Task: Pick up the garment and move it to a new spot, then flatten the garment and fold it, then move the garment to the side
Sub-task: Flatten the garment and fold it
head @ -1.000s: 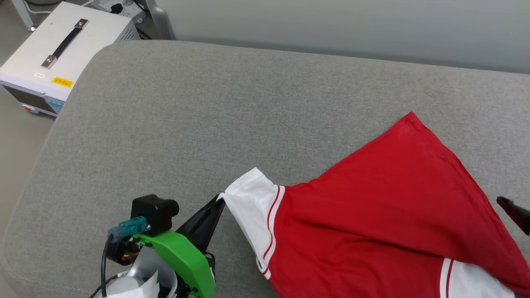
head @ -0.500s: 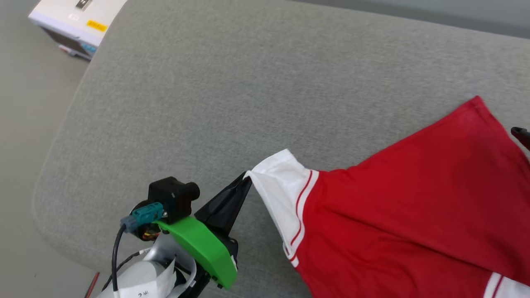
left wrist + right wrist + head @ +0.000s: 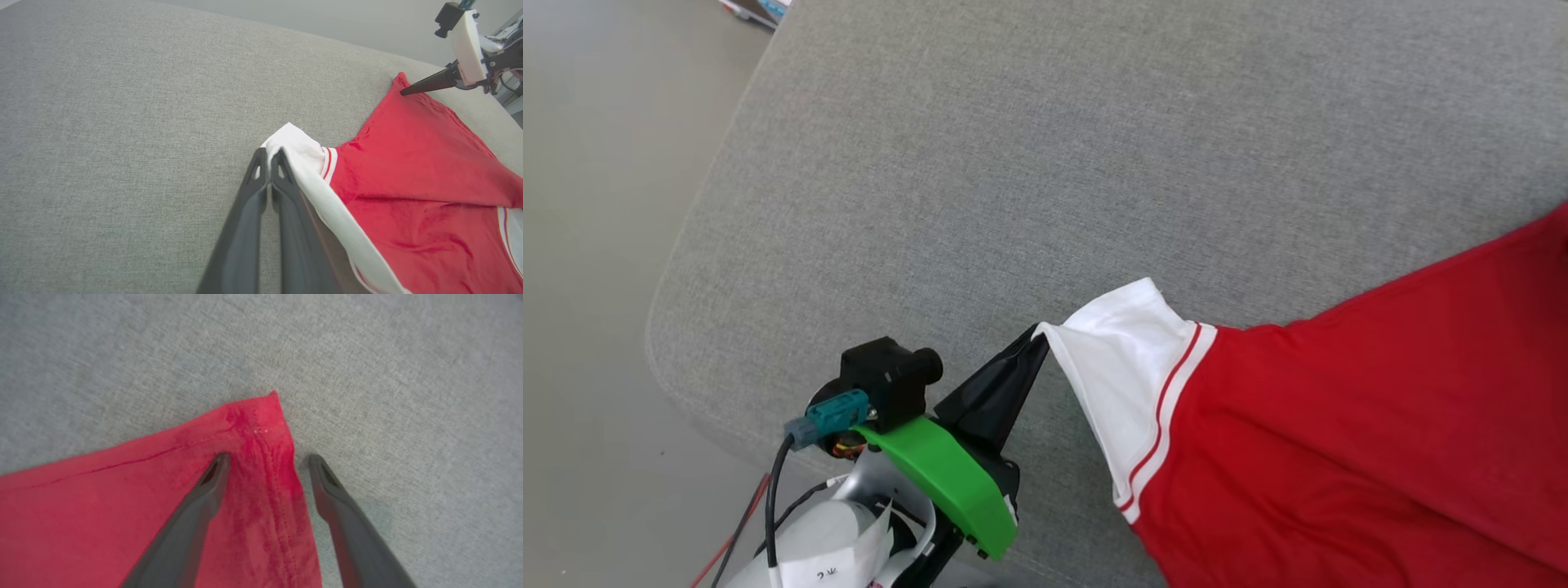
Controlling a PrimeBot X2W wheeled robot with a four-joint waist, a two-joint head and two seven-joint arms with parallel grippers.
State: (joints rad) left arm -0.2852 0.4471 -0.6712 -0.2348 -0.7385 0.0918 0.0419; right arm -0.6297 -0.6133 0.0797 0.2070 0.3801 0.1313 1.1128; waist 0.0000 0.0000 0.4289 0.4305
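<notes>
One sleeve (image 3: 1127, 359) pinched, left gripper (image 3: 267, 157) | right gripper (image 3: 267, 458) (spread) straddles garment (image 3: 102, 498) corner

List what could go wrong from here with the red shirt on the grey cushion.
The left gripper is shut on just the sleeve edge of the red jersey shirt with white sleeves; a hard pull may slip it free.
The right gripper is open, its fingers astride the red hem corner on the grey fabric cushion; closing may pinch cushion cloth or miss the corner.
With one corner held, dragging would likely bunch the shirt.
</notes>
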